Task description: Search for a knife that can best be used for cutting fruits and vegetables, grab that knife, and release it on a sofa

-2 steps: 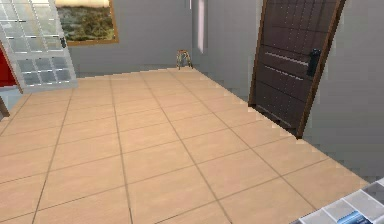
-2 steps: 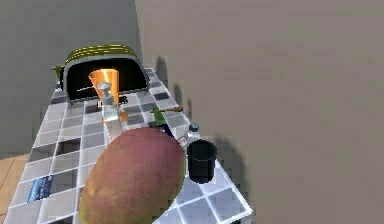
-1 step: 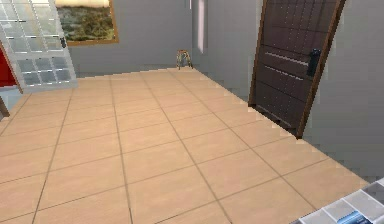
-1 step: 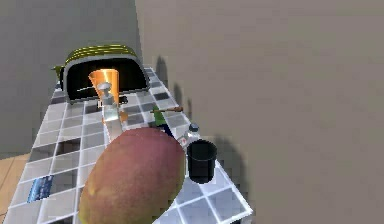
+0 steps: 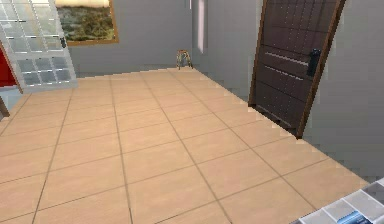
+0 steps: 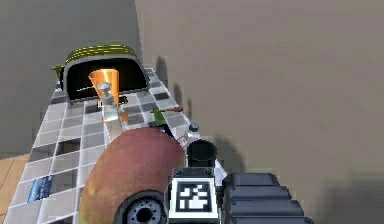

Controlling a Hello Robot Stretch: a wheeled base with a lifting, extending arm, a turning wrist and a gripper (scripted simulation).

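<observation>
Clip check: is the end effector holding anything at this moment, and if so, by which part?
Cannot be told: the end effector shows right by a large reddish-brown rounded thing on the tiled counter, so no hold is readable.

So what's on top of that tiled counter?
At the far end of the tiled counter stands a gold-rimmed box. Nearer, a big reddish-brown lump covers part of the top, hiding what's there.

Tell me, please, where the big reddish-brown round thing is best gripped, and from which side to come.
Probably grip the round thing across its broad middle, from above. It is smooth and rounded, with no handle or neck, so only its widest part offers two opposite faces. A toaster stands beyond it on the counter and a wall runs alongside, so the top looks freest.
</observation>
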